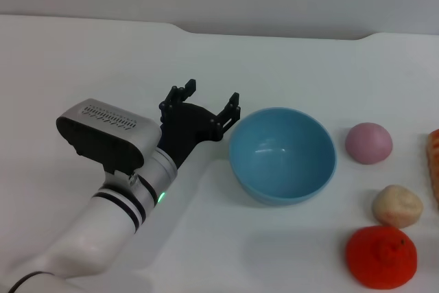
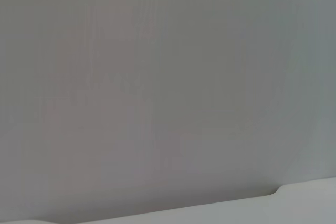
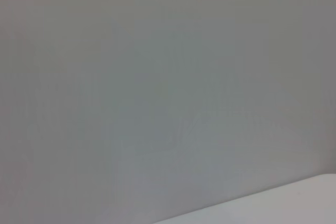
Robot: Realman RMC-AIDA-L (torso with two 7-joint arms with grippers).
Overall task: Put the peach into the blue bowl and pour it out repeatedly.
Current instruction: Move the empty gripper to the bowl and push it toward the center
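The light-blue bowl stands upright and empty at the middle of the white table. The pink-mauve peach lies on the table just right of the bowl, apart from it. My left gripper is open and empty, its black fingers spread, just left of the bowl's rim and above the table. My right gripper is out of view in the head view. Both wrist views show only the grey wall and a strip of table edge.
A cream-beige lumpy ball and a bumpy red-orange fruit lie at the front right. An orange object shows at the right edge. The table's far edge meets a grey wall.
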